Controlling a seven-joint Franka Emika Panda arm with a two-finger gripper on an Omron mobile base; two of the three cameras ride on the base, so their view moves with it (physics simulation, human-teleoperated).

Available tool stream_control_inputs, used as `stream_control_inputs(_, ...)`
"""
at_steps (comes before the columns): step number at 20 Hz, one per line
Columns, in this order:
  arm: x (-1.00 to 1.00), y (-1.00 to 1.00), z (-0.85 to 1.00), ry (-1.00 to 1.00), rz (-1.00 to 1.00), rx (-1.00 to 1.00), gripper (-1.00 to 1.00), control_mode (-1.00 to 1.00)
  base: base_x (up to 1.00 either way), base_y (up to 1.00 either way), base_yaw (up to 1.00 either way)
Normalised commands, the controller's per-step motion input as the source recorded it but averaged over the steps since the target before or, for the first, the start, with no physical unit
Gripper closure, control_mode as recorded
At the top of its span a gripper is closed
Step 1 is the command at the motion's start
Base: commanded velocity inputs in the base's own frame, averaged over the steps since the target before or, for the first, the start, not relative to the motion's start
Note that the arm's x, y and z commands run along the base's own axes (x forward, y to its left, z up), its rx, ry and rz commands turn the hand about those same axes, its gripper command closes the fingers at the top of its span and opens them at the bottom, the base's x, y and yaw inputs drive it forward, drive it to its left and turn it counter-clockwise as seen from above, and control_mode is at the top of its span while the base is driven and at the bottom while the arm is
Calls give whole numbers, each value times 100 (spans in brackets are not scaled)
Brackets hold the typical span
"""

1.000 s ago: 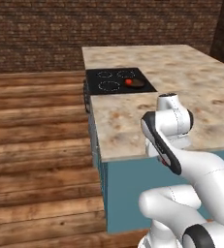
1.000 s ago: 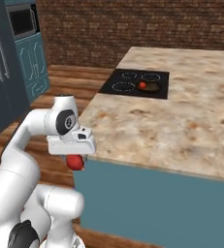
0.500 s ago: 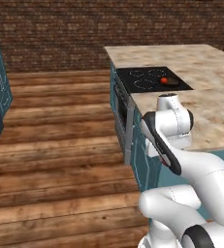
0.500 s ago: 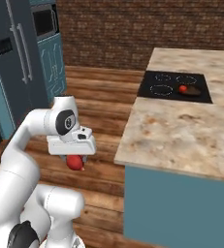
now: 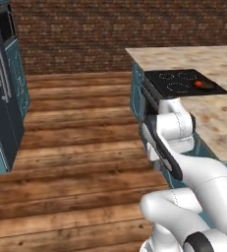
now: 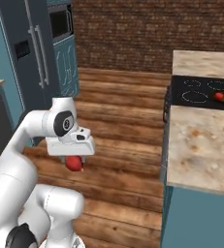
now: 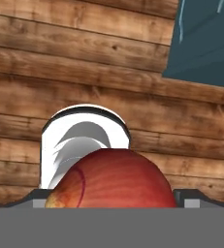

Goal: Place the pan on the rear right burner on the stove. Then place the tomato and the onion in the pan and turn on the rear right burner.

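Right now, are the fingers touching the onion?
Touching. In the hand view the onion sits between the two fingers; in the right base view it hangs under the gripper, off the floor.

The light is even and soft in all three views, with no clear source and almost no hard shadows. The wooden floor looks bright and warm, while the brick wall at the top of both base views is darker. The black stove has only a weak shine, no strong glare. The base views are a little soft and grainy, with coarse edges. In the hand view the onion at the bottom is sharp and evenly lit.
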Motion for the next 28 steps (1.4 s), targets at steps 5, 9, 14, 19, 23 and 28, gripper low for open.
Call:
stream_control_inputs(5, 0, 0, 0, 0, 0, 0, 100, 100, 99, 40, 0)
stream_control_inputs(9, 0, 0, 0, 0, 0, 0, 100, 100, 100, 38, 0)
stream_control_inputs(14, 0, 0, 0, 0, 0, 0, 100, 100, 100, 33, 0)
stream_control_inputs(19, 0, 0, 0, 0, 0, 0, 100, 100, 100, 30, -1)
stream_control_inputs(23, 0, 0, 0, 0, 0, 0, 100, 100, 98, 27, -3)
stream_control_inputs(28, 0, 0, 0, 0, 0, 0, 100, 100, 73, 12, -13)
